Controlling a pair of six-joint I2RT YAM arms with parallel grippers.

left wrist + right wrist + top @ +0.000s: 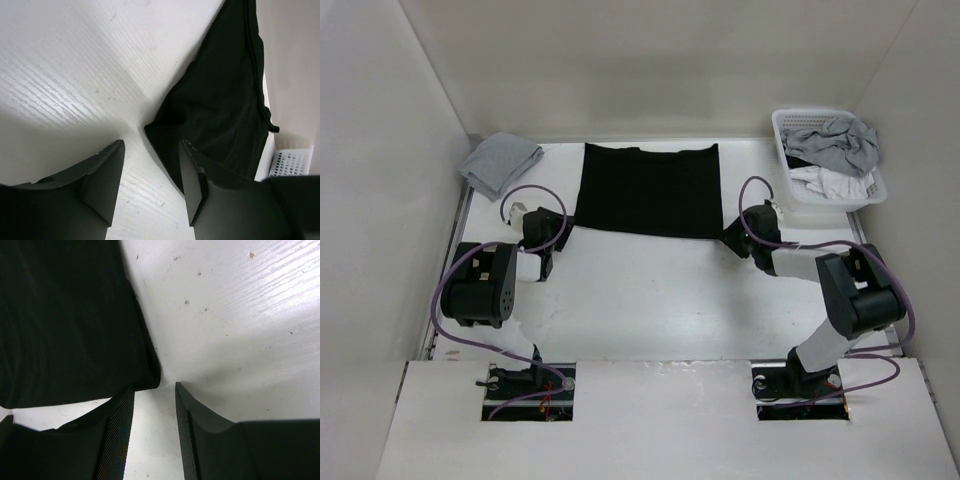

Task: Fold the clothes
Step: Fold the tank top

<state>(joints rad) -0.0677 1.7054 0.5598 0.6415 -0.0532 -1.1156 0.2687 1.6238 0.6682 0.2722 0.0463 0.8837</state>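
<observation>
Two hands poised: my left gripper (150, 145) and right gripper (155, 387) hang with jaws parted, holding nothing, one at each near corner of the plain black soft-fabric T-shirt (648, 188), which lies flat on the white table (650, 290). Its long axis runs from hand to hand, and each corner lies just ahead of my fingertips, neither arm nearer.

The fingers (107, 175) stand apart with nothing between them, over the white counter (75, 75). A corner of the black shirt (220, 100) lies just ahead of the gap. A white basket (292, 162) shows at the right edge.
</observation>
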